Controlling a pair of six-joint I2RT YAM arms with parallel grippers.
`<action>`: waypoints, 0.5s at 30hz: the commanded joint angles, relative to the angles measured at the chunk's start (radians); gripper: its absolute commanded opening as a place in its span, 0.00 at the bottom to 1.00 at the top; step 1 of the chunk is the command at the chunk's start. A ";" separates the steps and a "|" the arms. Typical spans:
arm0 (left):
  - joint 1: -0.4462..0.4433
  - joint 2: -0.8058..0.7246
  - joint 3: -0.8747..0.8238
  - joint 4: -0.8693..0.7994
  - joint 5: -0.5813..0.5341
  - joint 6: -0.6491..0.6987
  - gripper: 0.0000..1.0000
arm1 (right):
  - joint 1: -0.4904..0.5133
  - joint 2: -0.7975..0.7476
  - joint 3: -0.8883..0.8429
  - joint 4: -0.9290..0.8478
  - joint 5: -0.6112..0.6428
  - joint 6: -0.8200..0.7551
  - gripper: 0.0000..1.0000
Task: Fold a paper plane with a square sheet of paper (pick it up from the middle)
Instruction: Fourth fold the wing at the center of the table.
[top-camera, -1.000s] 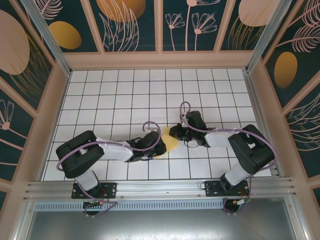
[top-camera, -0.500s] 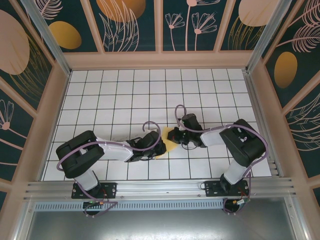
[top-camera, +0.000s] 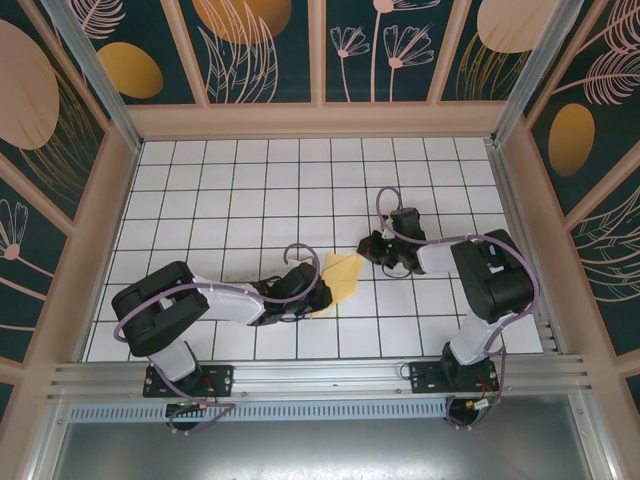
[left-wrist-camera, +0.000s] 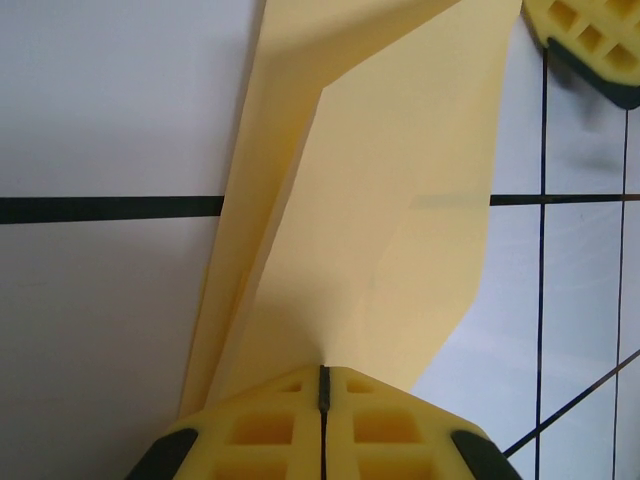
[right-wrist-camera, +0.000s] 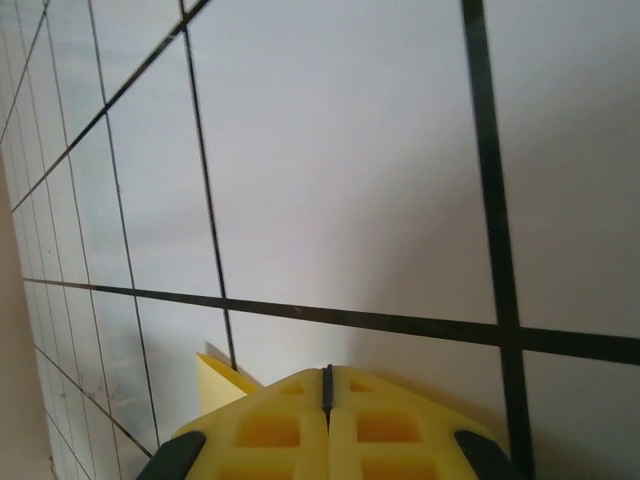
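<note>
A white table (top-camera: 250, 180) ruled with a black grid is enclosed by dark teal walls (top-camera: 260, 40) painted with pale leaves and orange ovals. A metal rail (top-camera: 320, 372) is fixed along the near edge, and both arm bases are bolted there.

The left arm (top-camera: 190, 305) is laid low across the near tiles and is stretched toward the middle. The right arm (top-camera: 490, 280) is raised from its base and bent back toward the centre.

A yellow-orange paper (top-camera: 343, 275) is found between the two claws, near the middle of the table. In the left wrist view the paper (left-wrist-camera: 380, 220) is seen folded into a narrow shape with creases, and it is spread away from the fingertips.

The left claw (top-camera: 322, 297) is clenched on the near end of the paper, the crease being met at the seam of the claw (left-wrist-camera: 322, 372).

The right claw (top-camera: 372, 247) is clenched on nothing and is kept just beside the paper's far corner. Its own camera shows the claw (right-wrist-camera: 327, 372) pressed together, with a small corner of paper (right-wrist-camera: 215, 375) beside it.
</note>
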 joint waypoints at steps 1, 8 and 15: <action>-0.001 0.037 -0.037 -0.131 0.032 -0.003 0.07 | 0.007 -0.081 0.038 -0.056 0.017 -0.044 0.06; -0.001 0.036 -0.023 -0.135 0.036 0.008 0.08 | 0.089 -0.171 -0.012 -0.042 -0.009 -0.021 0.07; -0.001 0.030 -0.015 -0.137 0.036 0.013 0.08 | 0.199 -0.092 -0.048 0.045 -0.046 0.021 0.06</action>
